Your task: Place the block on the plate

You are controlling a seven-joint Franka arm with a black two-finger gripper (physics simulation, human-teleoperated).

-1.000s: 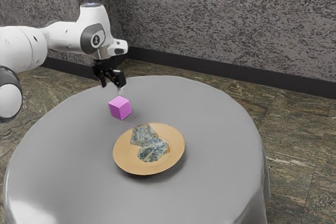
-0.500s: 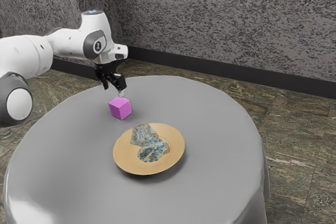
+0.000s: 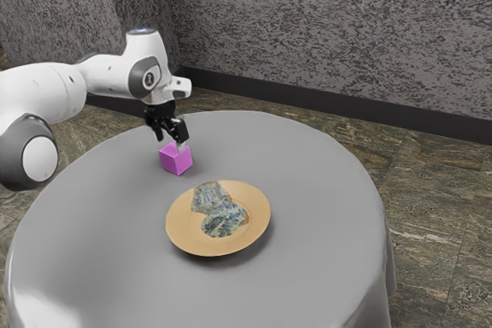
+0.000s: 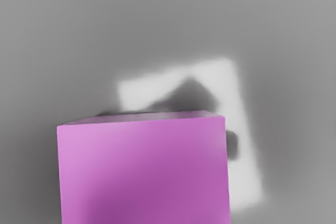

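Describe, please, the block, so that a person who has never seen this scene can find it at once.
Look for the round grey table and, on it, the tan plate. Just behind the plate, toward the exterior view's left, the block sits under the gripper. It is a plain pinkish-purple cube, while the plate is round, with blue-grey patches.

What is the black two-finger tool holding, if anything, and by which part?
Nothing: the tool is open at the purple cubic block, which rests on the round grey table.

Block (image 3: 176, 164) and plate (image 3: 184, 225) on the table (image 3: 315, 182), block behind, toward the exterior view's left.
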